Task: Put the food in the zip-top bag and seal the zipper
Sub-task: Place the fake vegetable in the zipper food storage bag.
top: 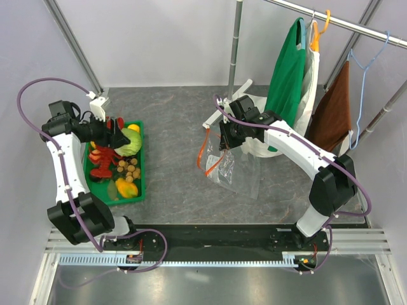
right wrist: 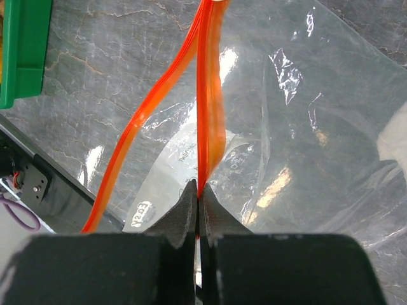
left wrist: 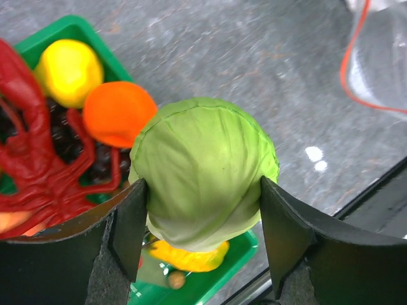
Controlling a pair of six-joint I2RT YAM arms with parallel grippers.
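Pale green cabbage (left wrist: 203,159) fills my left gripper (left wrist: 202,185). The two fingers are spread wide and press on its opposite sides, so I take it as firmly held. Directly under it I see a corner of the green tray (left wrist: 70,28) with a yellow-orange fruit (left wrist: 191,257) in it. To the left of my left finger lies the red lobster (left wrist: 32,146), and ahead of that finger are a yellow fruit (left wrist: 67,70) and an orange one (left wrist: 117,111). I cannot tell for sure whether the cabbage has left the tray floor.

My right gripper (right wrist: 198,190) is pinched tight on one lip of the zipper (right wrist: 206,95), which runs straight ahead from my fingertips. The other lip bows away to my left, so the mouth gapes. The zip-top bag (right wrist: 305,127) spreads clear and crinkled ahead and to my right, and I see no food inside it.

By my reckoning the task is at its beginning. One food is grasped but none is bagged, and the lobster, the fruits and the tan balls (top: 129,170) lie in the tray. From the overhead view the bag is well apart from my left gripper, off toward the right arm. All the filling and the sealing remain.
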